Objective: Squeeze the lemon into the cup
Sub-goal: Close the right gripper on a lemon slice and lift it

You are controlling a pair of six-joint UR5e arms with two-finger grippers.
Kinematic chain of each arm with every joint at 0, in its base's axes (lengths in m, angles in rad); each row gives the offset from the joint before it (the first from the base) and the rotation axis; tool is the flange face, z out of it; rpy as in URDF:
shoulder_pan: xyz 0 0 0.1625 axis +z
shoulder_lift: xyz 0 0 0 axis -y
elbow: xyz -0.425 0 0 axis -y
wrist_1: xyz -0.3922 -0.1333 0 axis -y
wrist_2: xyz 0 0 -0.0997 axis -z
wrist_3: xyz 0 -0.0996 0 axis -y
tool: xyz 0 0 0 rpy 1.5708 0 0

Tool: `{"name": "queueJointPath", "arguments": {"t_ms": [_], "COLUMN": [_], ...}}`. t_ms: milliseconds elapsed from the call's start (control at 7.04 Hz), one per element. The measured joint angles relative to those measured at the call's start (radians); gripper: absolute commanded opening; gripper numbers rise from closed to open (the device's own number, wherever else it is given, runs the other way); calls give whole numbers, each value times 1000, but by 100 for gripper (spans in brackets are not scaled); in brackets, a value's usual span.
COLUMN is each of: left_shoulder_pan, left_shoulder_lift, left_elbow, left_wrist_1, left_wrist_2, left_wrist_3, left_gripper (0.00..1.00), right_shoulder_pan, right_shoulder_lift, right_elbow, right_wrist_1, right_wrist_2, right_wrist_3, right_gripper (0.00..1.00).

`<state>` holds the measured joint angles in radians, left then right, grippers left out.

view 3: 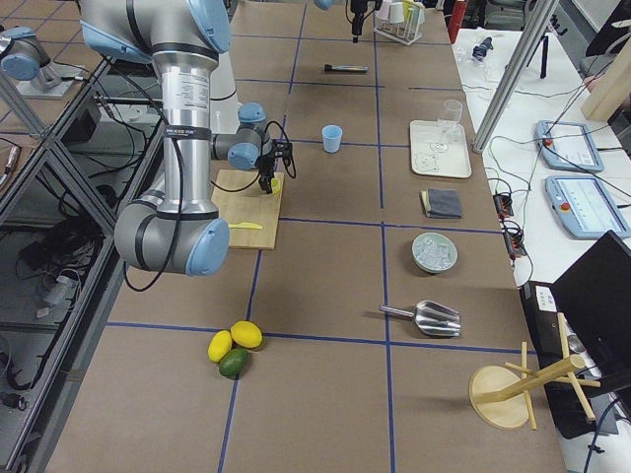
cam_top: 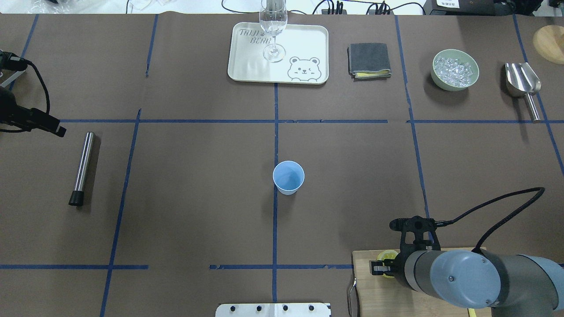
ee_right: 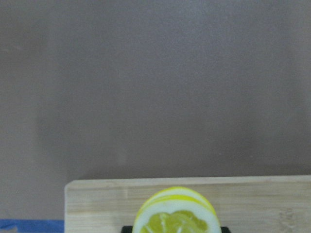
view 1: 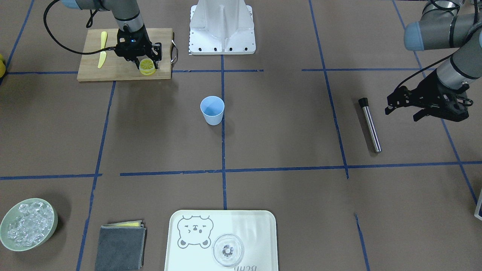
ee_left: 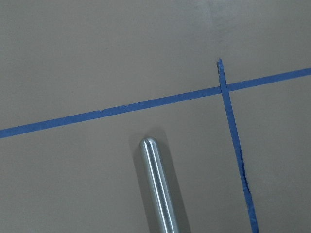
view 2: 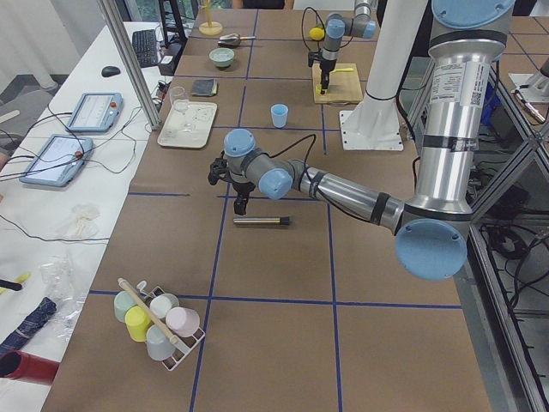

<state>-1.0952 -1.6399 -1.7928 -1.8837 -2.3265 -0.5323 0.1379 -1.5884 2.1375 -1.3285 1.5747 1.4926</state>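
Observation:
A stack of lemon slices (view 1: 147,67) sits at the front edge of the wooden cutting board (view 1: 113,69). My right gripper (view 1: 147,63) stands straight down over it, one finger on each side, closing towards the rind. The lemon also shows in the right wrist view (ee_right: 176,218) and in the overhead view (cam_top: 388,255). The light-blue cup (view 1: 212,109) stands upright and empty mid-table, well apart from both arms; it also shows in the overhead view (cam_top: 288,177). My left gripper (view 1: 403,113) is open and empty, hovering beside a steel tube (view 1: 369,124).
A yellow knife (view 1: 102,54) lies on the board. On the operators' side are a tray (view 1: 260,226) with a clear glass (view 1: 228,250), a folded grey cloth (view 1: 119,247) and a green bowl of ice (view 1: 28,229). A steel scoop (cam_top: 523,83) lies far right.

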Motion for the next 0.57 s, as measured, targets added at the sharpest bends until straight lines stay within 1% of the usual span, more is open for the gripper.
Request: {"name": "queueJointPath", "arguments": {"t_ms": [569], "left_shoulder_pan": [0], "left_shoulder_lift": [0], "left_elbow": [-8], "left_wrist_1": [-1], "left_wrist_2": [-2], "left_wrist_3": [-22], "left_gripper": [100], "right_shoulder_pan": [12], "right_shoulder_lift": [-11], "right_elbow": [39], "right_wrist_1": [-1], "right_wrist_2": [0], "right_wrist_3": [0], "right_gripper": [40]}}
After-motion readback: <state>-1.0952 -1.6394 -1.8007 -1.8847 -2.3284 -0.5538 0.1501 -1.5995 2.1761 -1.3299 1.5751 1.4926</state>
